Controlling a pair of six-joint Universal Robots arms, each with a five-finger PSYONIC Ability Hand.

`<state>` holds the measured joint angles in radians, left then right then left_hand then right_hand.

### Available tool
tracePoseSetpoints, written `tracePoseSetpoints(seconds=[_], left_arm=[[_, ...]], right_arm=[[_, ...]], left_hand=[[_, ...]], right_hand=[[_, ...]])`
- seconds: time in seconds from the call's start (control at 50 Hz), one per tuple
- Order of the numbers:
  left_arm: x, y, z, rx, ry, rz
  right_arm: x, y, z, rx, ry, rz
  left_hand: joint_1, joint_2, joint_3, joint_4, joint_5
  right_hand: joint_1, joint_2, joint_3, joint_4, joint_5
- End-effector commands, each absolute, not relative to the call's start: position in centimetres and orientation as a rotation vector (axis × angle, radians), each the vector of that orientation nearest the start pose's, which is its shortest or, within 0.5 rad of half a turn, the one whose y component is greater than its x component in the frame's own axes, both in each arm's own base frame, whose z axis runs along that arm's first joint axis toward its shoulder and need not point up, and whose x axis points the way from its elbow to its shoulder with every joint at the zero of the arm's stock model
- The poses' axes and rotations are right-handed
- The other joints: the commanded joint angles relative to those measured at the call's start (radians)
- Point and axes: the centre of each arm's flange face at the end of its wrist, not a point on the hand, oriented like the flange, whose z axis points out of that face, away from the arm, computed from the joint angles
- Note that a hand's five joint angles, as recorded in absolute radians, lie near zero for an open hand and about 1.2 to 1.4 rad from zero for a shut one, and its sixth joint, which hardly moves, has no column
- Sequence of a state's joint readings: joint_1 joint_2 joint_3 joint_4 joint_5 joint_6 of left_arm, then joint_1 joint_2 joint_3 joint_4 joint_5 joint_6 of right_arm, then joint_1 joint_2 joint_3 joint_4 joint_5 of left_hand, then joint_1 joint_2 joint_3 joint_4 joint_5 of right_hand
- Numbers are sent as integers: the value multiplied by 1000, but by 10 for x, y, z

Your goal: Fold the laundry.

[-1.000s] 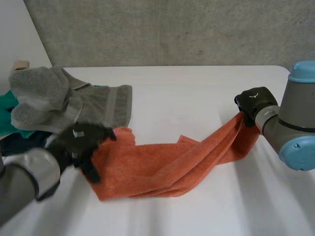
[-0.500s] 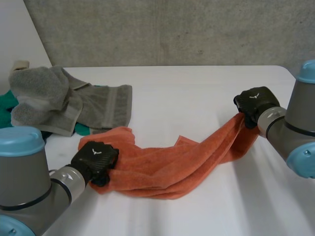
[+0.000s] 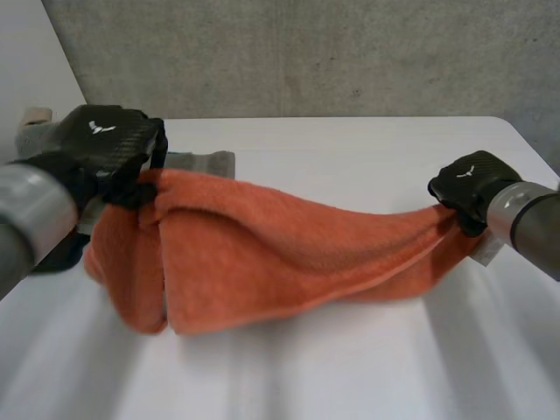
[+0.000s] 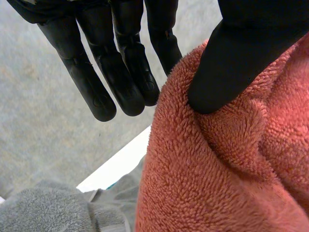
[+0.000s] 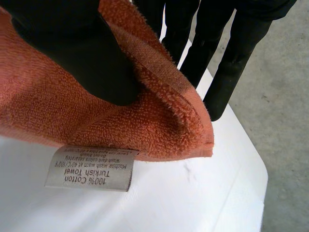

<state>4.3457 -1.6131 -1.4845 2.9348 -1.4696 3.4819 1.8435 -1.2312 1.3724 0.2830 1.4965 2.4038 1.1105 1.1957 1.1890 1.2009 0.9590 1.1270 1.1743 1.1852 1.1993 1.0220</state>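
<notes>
An orange towel [image 3: 280,254] hangs stretched above the white table [image 3: 350,367] between both hands. My left hand [image 3: 101,153] holds its left end high, thumb [image 4: 231,63] pressing the cloth [image 4: 217,169] against straight fingers [image 4: 120,72]. My right hand [image 3: 472,188] pinches the right end's corner [image 5: 159,121] between thumb [image 5: 82,53] and fingers [image 5: 227,63]; a white care label [image 5: 91,167] hangs from that corner. The towel's left part droops in a fold below my left hand.
A grey towel [image 3: 201,162] lies behind my left hand, partly hidden, also under the orange cloth in the left wrist view [image 4: 43,212]. The table's far right edge [image 5: 260,179] lies close beyond my right hand. A concrete wall [image 3: 350,52] backs the table.
My left hand closed on the towel's left end and lifted it up off the table. The towel now hangs taut between both hands. My right hand shifted slightly right, still gripping.
</notes>
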Motion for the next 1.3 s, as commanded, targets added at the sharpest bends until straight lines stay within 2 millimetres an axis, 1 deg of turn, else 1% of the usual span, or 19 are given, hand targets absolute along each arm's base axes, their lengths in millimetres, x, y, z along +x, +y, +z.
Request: tracePoseSetpoints(seconds=[0.02, 0.08, 0.14, 0.16, 0.26, 0.3, 0.38, 0.4, 0.46, 0.54, 0.62, 0.74, 0.9, 1.0, 1.08, 1.1, 1.16, 1.24, 1.3], left_arm=[[-272, -305, 242, 1021, 2302, -1944], [-285, -321, 223, 1043, 2292, -1937], [-296, -338, 203, 1053, 2277, -1951], [-298, -342, 202, 1047, 2256, -1965], [-288, -334, 209, 976, 2244, -1925], [-283, -324, 216, 953, 2250, -1907], [-272, -281, 230, 955, 2282, -1874], [-269, -261, 228, 991, 2305, -1842], [-261, -225, 214, 1071, 2361, -1766], [-254, -205, 195, 1137, 2424, -1721], [-250, -209, 179, 1137, 2442, -1713], [-244, -234, 153, 1064, 2467, -1659], [-245, -255, 138, 1022, 2480, -1662], [-247, -264, 131, 996, 2494, -1674], [-247, -271, 129, 975, 2492, -1691], [-246, -274, 130, 964, 2482, -1712], [-244, -279, 137, 932, 2460, -1746], [-239, -281, 164, 863, 2403, -1819], [-231, -277, 207, 797, 2326, -1933]], right_arm=[[241, -302, 207, -1312, 2416, -1796], [247, -305, 193, -1289, 2429, -1792], [251, -307, 186, -1269, 2440, -1798], [252, -307, 183, -1259, 2453, -1798], [253, -307, 177, -1252, 2467, -1805], [252, -308, 177, -1248, 2470, -1808], [249, -310, 179, -1240, 2469, -1820], [248, -310, 181, -1235, 2470, -1822], [246, -311, 184, -1230, 2468, -1831], [246, -309, 184, -1240, 2462, -1828], [247, -307, 184, -1255, 2457, -1821], [248, -303, 182, -1267, 2461, -1800], [247, -297, 181, -1276, 2463, -1791], [246, -296, 180, -1276, 2464, -1789], [245, -297, 180, -1276, 2467, -1790], [245, -298, 180, -1276, 2468, -1790], [244, -298, 182, -1275, 2470, -1794], [238, -300, 200, -1281, 2462, -1845], [225, -302, 231, -1294, 2461, -1928]], left_hand=[[286, 201, 207, 195, 263], [286, 201, 207, 195, 263], [-404, -489, -483, -494, -427], [-840, -925, -918, -930, -863], [-918, -1003, -996, -1008, -941], [-915, -1000, -993, -1005, -938], [-885, -971, -964, -976, -909], [-830, -915, -909, -920, -853], [-657, -742, -736, -748, -680], [-545, -630, -623, -635, -568], [-562, -648, -641, -653, -585], [-589, -674, -667, -679, -612], [-527, -612, -606, -618, -550], [-386, -472, -465, -477, -409], [-155, -240, -234, -245, -178], [38, -48, -41, -53, 14], [285, 200, 207, 195, 262], [286, 201, 207, 195, 263], [286, 201, 207, 195, 263]], right_hand=[[269, 222, 211, 197, 200], [269, 222, 211, 197, 200], [269, 222, 211, 197, 200], [269, 222, 211, 197, 200], [269, 222, 211, 197, 200], [269, 222, 211, 197, 200], [269, 222, 211, 197, 200], [269, 222, 211, 197, 200], [269, 222, 211, 197, 200], [269, 222, 211, 197, 200], [269, 222, 211, 197, 200], [269, 222, 211, 197, 200], [269, 222, 211, 197, 200], [269, 222, 211, 197, 200], [269, 222, 211, 197, 200], [269, 222, 211, 197, 200], [269, 222, 211, 197, 200], [269, 222, 211, 197, 200], [269, 222, 211, 197, 200]])
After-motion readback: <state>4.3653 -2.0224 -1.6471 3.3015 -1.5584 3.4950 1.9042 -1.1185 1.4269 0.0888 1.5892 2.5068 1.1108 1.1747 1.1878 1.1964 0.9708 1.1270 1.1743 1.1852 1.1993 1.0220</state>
